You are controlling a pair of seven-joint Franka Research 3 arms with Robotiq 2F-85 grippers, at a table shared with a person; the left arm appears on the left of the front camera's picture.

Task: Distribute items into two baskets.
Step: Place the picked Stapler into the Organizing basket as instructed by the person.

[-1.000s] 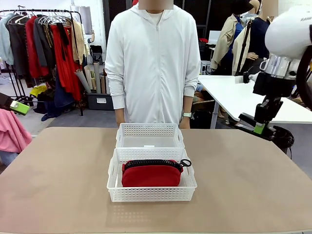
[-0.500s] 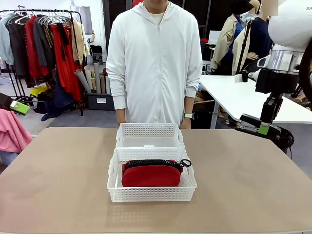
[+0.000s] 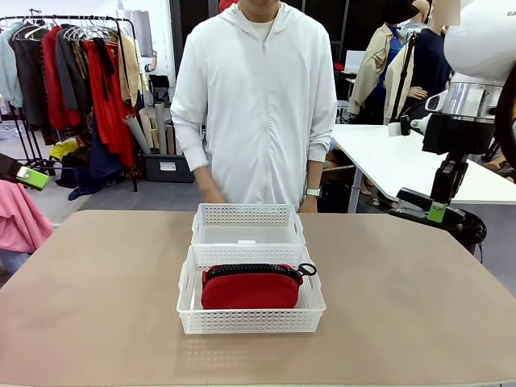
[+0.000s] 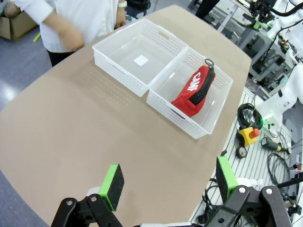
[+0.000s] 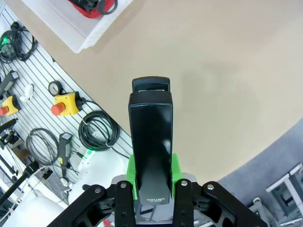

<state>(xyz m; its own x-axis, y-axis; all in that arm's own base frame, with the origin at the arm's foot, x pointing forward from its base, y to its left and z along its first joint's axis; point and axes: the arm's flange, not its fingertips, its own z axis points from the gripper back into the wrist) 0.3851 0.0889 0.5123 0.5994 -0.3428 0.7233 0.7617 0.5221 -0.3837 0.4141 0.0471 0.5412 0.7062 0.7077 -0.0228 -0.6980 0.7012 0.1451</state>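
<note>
Since the earlier frame the right arm has shifted a little to 3 o'clock and steadied, and the person's hand (image 3: pixel 211 193) has lifted at the far edge of the desk (image 3: pixel 97 290); the baskets and pouch lie as they did. Clenched on the black stapler (image 5: pixel 150 146), the right gripper (image 3: pixel 436 211) hangs above the desk's edge at 3 o'clock, well apart from the baskets. It pinches the stapler near its rear, the long body jutting forward; this is a rigid, glossy, probably fairly dense thing, so a grip nearer the middle of the flanks would resist tipping better. At 9 o'clock, off the desk, the left gripper (image 4: pixel 168 182) hangs released with nothing between its green pads. Lying along the near white basket (image 3: pixel 250 321), the red pouch (image 3: pixel 251 289) nearly spans its width, zipper and ring pull uppermost. It looks soft and light, and would sag if lifted by one end. The far basket (image 3: pixel 246 214), touching the near one at 12 o'clock, holds only a small white label, as far as the lattice lets me see.
</note>
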